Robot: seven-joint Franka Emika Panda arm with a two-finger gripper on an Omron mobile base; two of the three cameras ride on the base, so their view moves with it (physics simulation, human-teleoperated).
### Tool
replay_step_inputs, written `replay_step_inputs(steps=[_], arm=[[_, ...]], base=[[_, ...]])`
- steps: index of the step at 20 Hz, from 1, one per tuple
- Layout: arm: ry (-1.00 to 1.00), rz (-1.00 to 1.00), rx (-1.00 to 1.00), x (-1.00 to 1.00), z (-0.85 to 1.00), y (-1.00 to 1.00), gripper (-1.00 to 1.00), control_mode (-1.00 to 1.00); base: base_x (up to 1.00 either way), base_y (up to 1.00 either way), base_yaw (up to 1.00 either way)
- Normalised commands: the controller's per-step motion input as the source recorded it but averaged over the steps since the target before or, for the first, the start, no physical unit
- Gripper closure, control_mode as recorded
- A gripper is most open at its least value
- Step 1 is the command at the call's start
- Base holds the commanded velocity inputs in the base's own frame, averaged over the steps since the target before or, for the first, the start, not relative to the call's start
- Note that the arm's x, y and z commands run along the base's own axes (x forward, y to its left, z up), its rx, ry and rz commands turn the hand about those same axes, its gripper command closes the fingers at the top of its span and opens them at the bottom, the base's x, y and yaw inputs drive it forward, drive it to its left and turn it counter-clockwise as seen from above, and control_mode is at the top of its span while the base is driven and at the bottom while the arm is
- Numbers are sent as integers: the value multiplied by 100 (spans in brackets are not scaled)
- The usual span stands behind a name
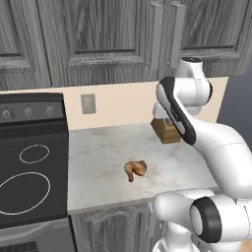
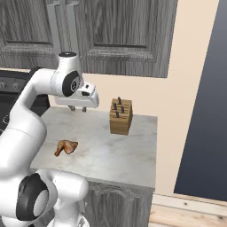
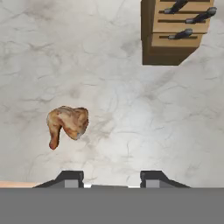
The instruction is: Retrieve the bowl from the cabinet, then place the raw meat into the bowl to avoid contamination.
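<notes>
The pale marble counter (image 1: 98,147) carries the raw meat (image 1: 135,170) near its front and a wooden knife block (image 2: 121,116) toward the back wall.

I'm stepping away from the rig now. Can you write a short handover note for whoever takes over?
Gripper: open, empty, hanging above the counter.
Raw meat: lying on the counter, in front of the knife block and apart from it.
Cabinet: doors shut; the bowl is not out yet.
Done: nothing so far.
Left: open the cabinet, bring the bowl down to the counter, then put the meat in it.
</notes>
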Motion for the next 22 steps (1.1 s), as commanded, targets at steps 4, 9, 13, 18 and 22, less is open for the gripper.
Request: replay_step_inputs(steps=[4, 9, 13, 18, 22], arm=[[-13, 1, -1, -9, 5, 0, -100, -100], [-21, -1, -2, -20, 20, -5, -100, -100], [-23, -8, 0, -11, 43, -2, -100, -100], [-18, -7, 1, -2, 69, -2, -100, -100], [-14, -7, 4, 1, 75, 0, -100, -100]], base=[[0, 0, 0], [0, 0, 0], [0, 0, 0], [0, 0, 0], [0, 0, 0]])
